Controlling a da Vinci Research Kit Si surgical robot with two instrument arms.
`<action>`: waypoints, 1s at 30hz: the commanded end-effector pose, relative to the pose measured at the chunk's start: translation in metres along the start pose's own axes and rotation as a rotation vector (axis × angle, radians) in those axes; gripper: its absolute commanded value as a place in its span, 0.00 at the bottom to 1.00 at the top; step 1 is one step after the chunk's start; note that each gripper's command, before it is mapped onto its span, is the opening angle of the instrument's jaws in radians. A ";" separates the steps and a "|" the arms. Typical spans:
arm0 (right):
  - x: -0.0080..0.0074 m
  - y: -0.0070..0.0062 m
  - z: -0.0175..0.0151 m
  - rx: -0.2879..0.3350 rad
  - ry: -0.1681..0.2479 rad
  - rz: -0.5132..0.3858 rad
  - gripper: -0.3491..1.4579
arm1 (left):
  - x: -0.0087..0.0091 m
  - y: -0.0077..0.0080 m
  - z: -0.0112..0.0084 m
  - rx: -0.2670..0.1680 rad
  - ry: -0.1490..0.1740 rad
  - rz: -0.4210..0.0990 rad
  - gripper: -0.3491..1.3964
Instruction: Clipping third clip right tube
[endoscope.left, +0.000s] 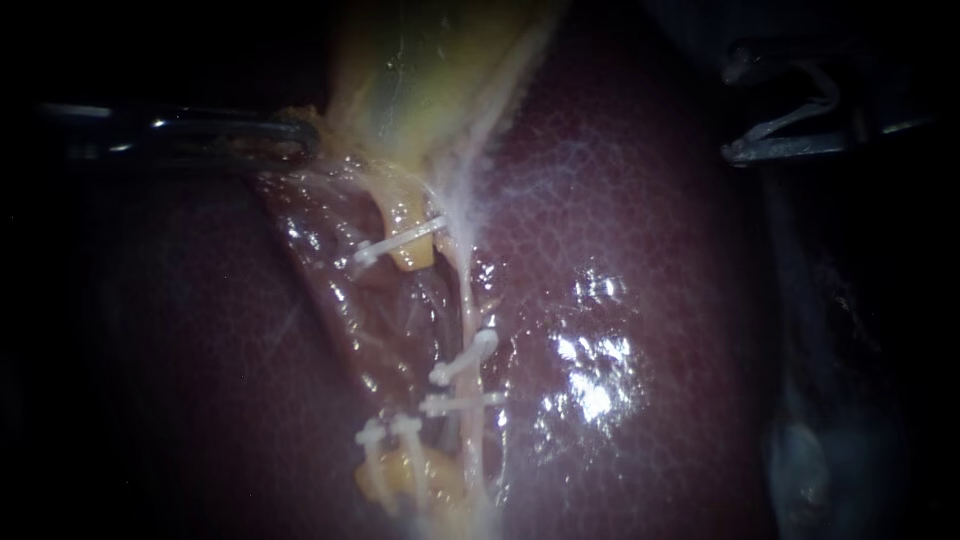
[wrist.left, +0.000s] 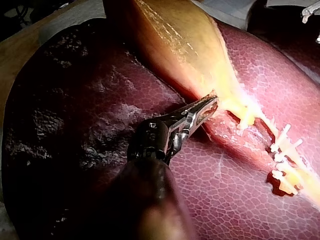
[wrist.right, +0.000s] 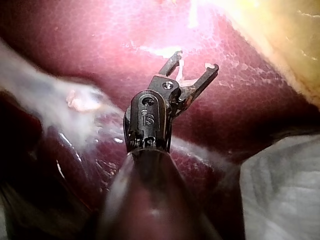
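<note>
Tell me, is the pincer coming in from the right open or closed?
Open. In the right wrist view the right instrument's two jaws stand spread in a V, with a clear gap between their tips.

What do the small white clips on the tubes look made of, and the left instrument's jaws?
Clips: probably plastic. They are opaque white with a dull sheen and knobbed ends, and show no metallic glint.
Left instrument, jaws shut on the gallbladder edge: apparently metal. It is silvery grey with sharp bright reflections and what look like fine teeth along the gripping faces.
</note>
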 end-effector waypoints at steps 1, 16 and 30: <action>0.0001 -0.0001 0.0001 0.001 0.002 0.000 0.47 | 0.0001 -0.0001 0.0002 -0.003 -0.001 0.001 0.00; 0.0023 -0.0047 0.0050 0.129 0.087 0.274 0.47 | 0.0002 -0.0003 0.0004 -0.005 -0.002 0.001 0.00; 0.0025 -0.0093 0.0125 0.261 0.119 0.501 0.47 | 0.0002 -0.0005 0.0003 -0.007 -0.002 0.001 0.00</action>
